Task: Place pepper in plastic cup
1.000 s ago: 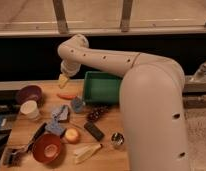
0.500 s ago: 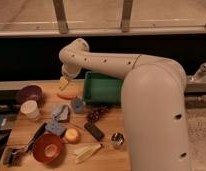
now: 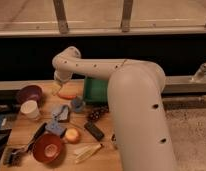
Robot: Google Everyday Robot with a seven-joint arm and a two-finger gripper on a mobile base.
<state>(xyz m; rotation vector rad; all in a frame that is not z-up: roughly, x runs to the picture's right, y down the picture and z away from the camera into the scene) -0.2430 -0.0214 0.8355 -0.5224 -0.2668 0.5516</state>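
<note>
The pepper (image 3: 68, 94) is a slim orange-red piece lying on the wooden table (image 3: 26, 131) at the back. The plastic cup (image 3: 77, 104) is a small squat blue-grey cup standing upright just to the front right of the pepper. My gripper (image 3: 59, 88) hangs from the big white arm and points down, just above and to the left of the pepper's left end. It is well left of the cup.
A green bin (image 3: 96, 90) stands right of the cup. A purple bowl (image 3: 29, 93) and a cream cup (image 3: 30, 109) are at the left. A red bowl (image 3: 47, 147), a round orange fruit (image 3: 72, 135) and a black object (image 3: 94, 131) lie in front.
My gripper has come down and a little to the left, closer to the pepper. The objects on the table have not moved.
</note>
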